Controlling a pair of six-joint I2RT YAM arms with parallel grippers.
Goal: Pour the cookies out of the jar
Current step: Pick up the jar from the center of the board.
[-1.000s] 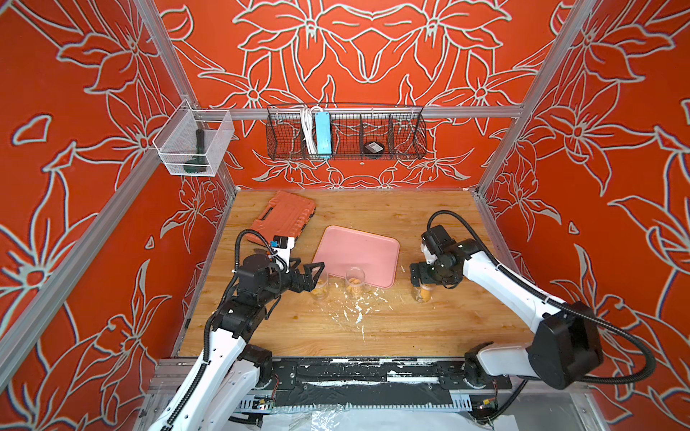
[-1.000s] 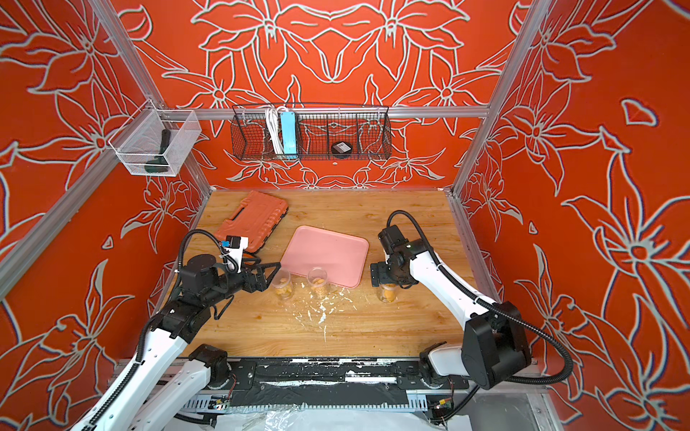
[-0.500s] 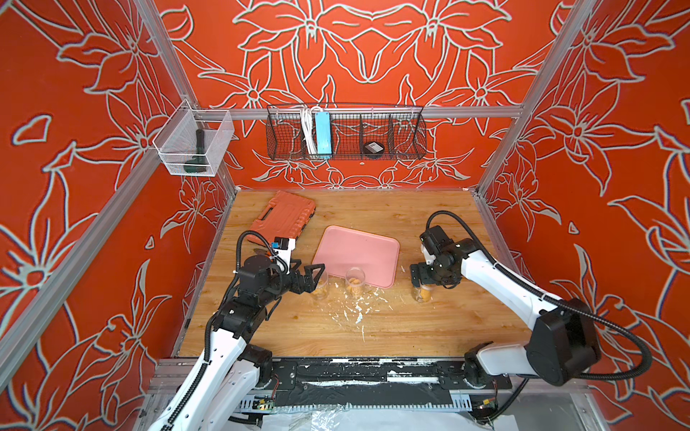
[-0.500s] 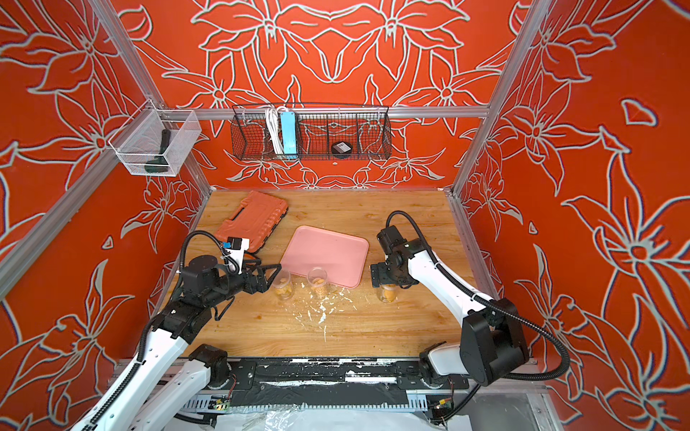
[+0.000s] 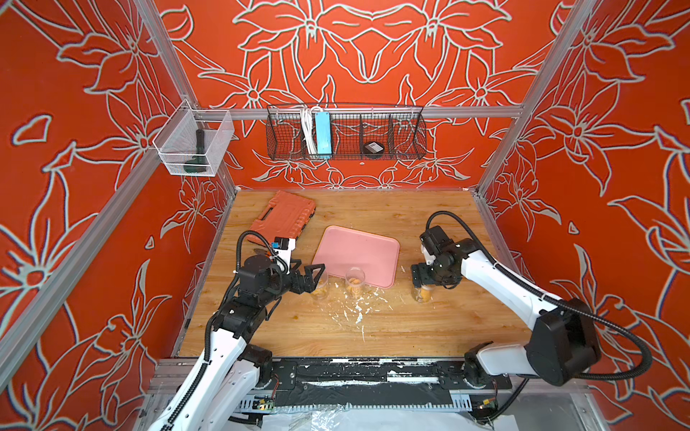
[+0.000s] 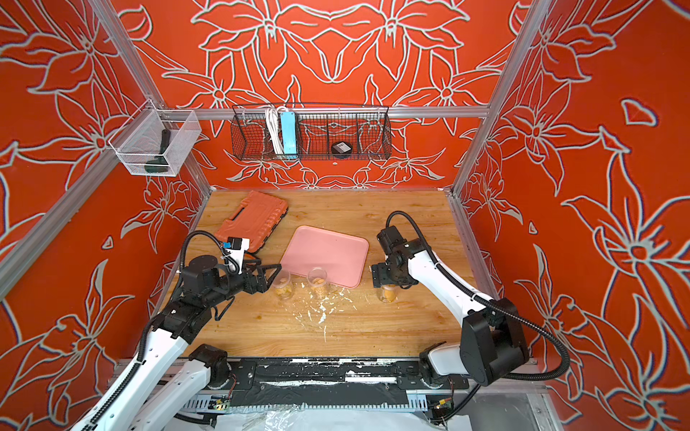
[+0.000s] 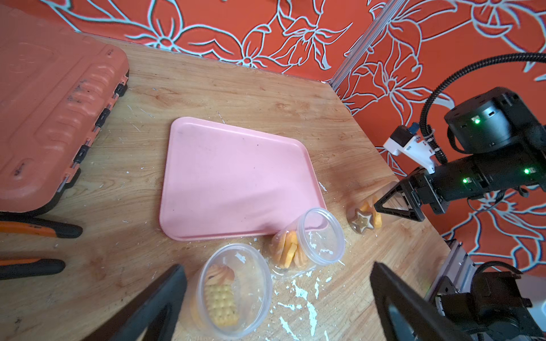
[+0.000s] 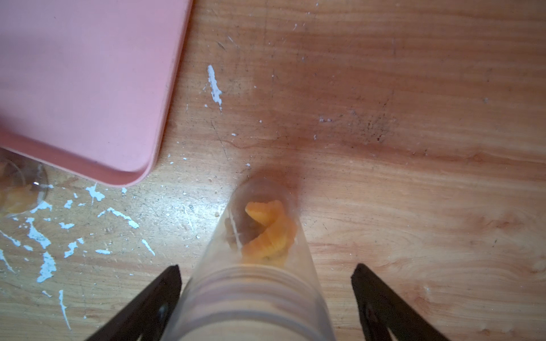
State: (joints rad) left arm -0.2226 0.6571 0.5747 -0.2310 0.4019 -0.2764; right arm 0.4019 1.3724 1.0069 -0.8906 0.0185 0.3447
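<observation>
**Q:** What does the right wrist view add?
**A:** Right hand (image 8: pixel 266 267) spread, one finger on either side of the upright right jar (image 8: pixel 254 289), a gap showing on both sides. Orange cookies (image 8: pixel 269 233) lie at its bottom.
**Q:** The left wrist view?
**A:** Left hand (image 7: pixel 276 267) spread wide at the left jar (image 7: pixel 251 283). Middle jar (image 7: pixel 307 242) just beside the pink tray (image 7: pixel 236 177). All three hold cookies.
**Q:** Surroundings?
**A:** Wooden desk (image 5: pixel 429 336) flecked white, orange case (image 5: pixel 283 216), wire basket (image 5: pixel 347 134) (top views only) on red flowered walls (image 5: pixel 373 56).
</observation>
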